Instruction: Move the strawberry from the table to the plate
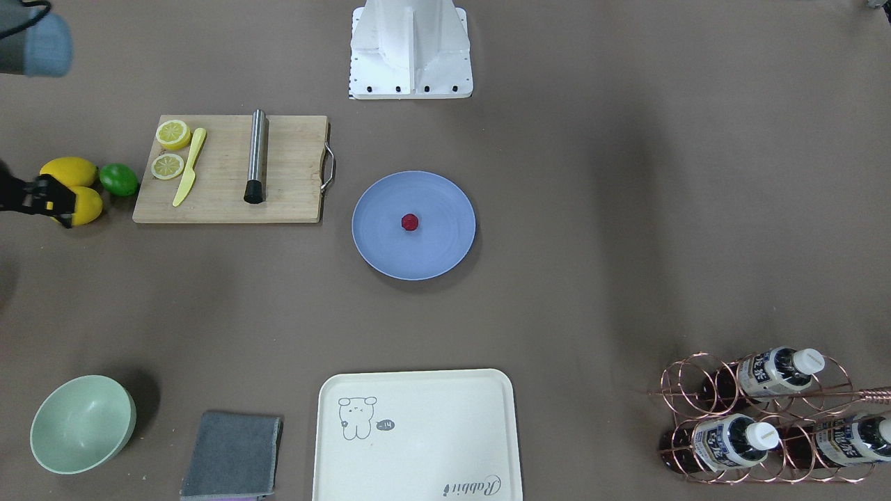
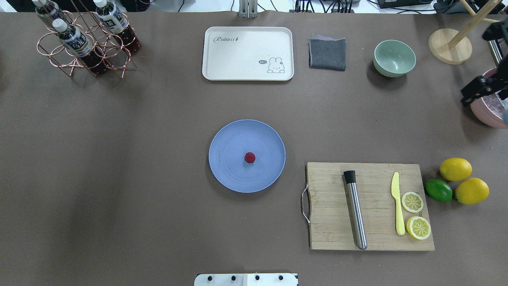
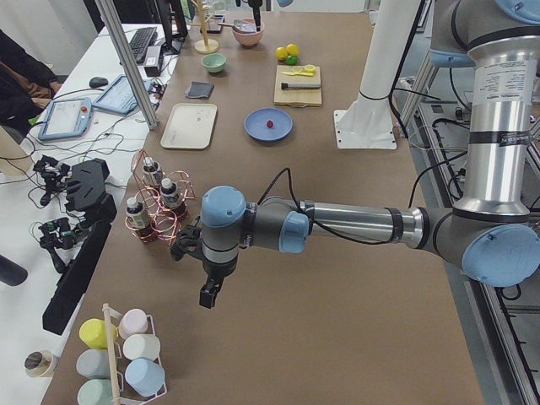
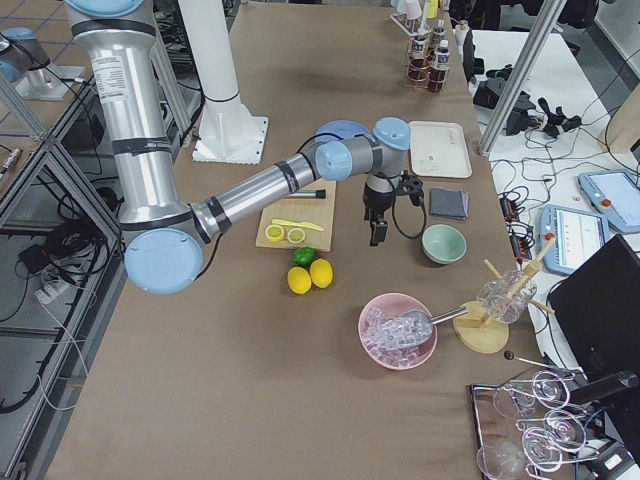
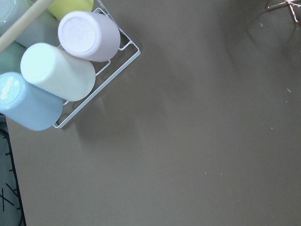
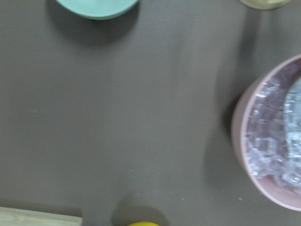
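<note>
The strawberry (image 1: 410,222) (image 2: 249,157), small and dark red, lies near the middle of the round blue plate (image 1: 379,240) (image 2: 226,171) at the centre of the grey-brown table (image 2: 119,159). No gripper is near it. My right gripper (image 2: 475,92) (image 4: 378,236) hangs high over the table's right end, between the lemons and the pink ice bowl; its jaws are not clear enough to judge. My left gripper (image 3: 207,294) shows only in the exterior left view, hovering near the bottle rack, and I cannot tell its state.
A wooden cutting board (image 2: 333,234) with a steel rod, yellow knife and lemon slices lies right of the plate. Two lemons (image 2: 455,169) and a lime (image 2: 439,190) sit beyond it. At the far edge are a cream tray (image 2: 247,53), grey cloth (image 2: 327,53), mint bowl (image 2: 394,58) and bottle rack (image 2: 85,43).
</note>
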### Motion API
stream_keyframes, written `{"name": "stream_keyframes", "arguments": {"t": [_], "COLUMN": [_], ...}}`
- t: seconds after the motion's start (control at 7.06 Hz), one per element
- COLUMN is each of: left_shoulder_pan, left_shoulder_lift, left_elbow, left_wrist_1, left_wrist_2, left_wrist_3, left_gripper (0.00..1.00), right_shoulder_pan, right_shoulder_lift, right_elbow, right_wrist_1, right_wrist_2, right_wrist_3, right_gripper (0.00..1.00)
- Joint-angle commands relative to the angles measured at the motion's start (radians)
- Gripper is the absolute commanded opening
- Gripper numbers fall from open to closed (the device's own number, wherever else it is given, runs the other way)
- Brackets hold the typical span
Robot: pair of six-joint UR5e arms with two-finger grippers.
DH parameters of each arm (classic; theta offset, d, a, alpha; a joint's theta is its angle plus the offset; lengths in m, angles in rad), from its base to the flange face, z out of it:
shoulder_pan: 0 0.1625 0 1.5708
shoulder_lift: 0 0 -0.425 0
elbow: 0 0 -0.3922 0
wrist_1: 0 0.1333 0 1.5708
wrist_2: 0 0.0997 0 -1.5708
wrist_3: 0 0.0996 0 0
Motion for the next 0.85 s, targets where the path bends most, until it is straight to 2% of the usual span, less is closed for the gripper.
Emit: {"name": "stream_keyframes", "arguments": {"t": [0.0, 0.42, 0.57, 0.71], "left_shoulder_pan": [0.0, 0.001, 0.007, 0.007], "left_shoulder_lift": [0.022, 0.033, 0.032, 0.03], "left_elbow": [-0.007, -0.008, -0.004, -0.005], "left_wrist_1": [0.002, -0.001, -0.001, -0.001], "left_wrist_2": [-0.004, -0.02, -0.064, -0.064], "left_wrist_3": [-0.001, -0.003, -0.006, -0.006], "left_gripper": [0.98, 0.98, 0.98, 0.98], "right_shoulder_pan": [0.19, 0.323, 0.333, 0.336], "right_shoulder_lift": [-0.079, -0.105, -0.107, -0.107], "right_elbow": [-0.07, -0.14, -0.145, -0.15], "right_wrist_1": [0.001, 0.003, 0.003, 0.003], "right_wrist_2": [0.039, 0.062, 0.061, 0.061], "right_wrist_3": [-0.142, -0.324, -0.326, -0.326], "right_gripper": [1.0, 1.0, 1.0, 1.0]}}
